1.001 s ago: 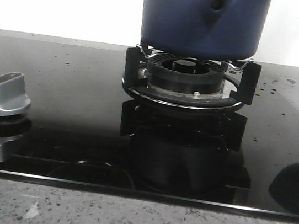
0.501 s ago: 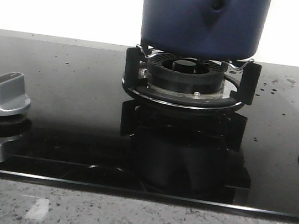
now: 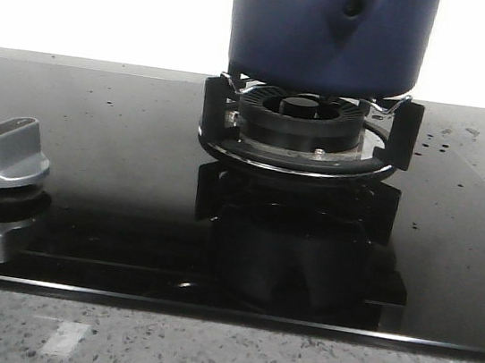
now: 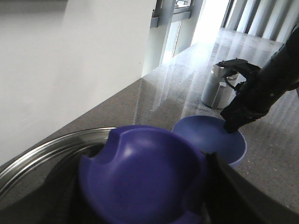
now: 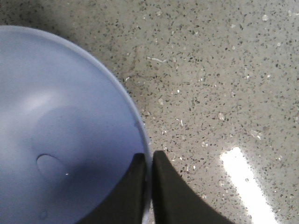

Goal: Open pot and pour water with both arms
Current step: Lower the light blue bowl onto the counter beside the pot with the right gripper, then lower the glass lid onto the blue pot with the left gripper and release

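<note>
Pot (image 3: pixel 331 31), dark navy blue with straight matte sides, sits on the black burner ring (image 3: pixel 299 131) at twelve o'clock in the front view, its tapering handle mount and round hole facing the camera. A silver stove knob (image 3: pixel 9 153) stands at nine o'clock on the glossy black cooktop (image 3: pixel 116 182), which is set into a speckled stone desk (image 3: pixel 217 359). In the left wrist view, the pot's steel rim (image 4: pixel 51 147) curves beside a large blue rounded piece (image 4: pixel 145 179); whether the left pincer is wide or narrow cannot be told. Farther off, the right pincer (image 4: pixel 232 127) is closed narrowly on the rim of a blue bowl (image 4: pixel 210 137) resting upright on the desk, near a small metal canister (image 4: pixel 217 88). The right wrist view shows the fingers (image 5: pixel 166 186) pinching the bowl's edge.
</note>
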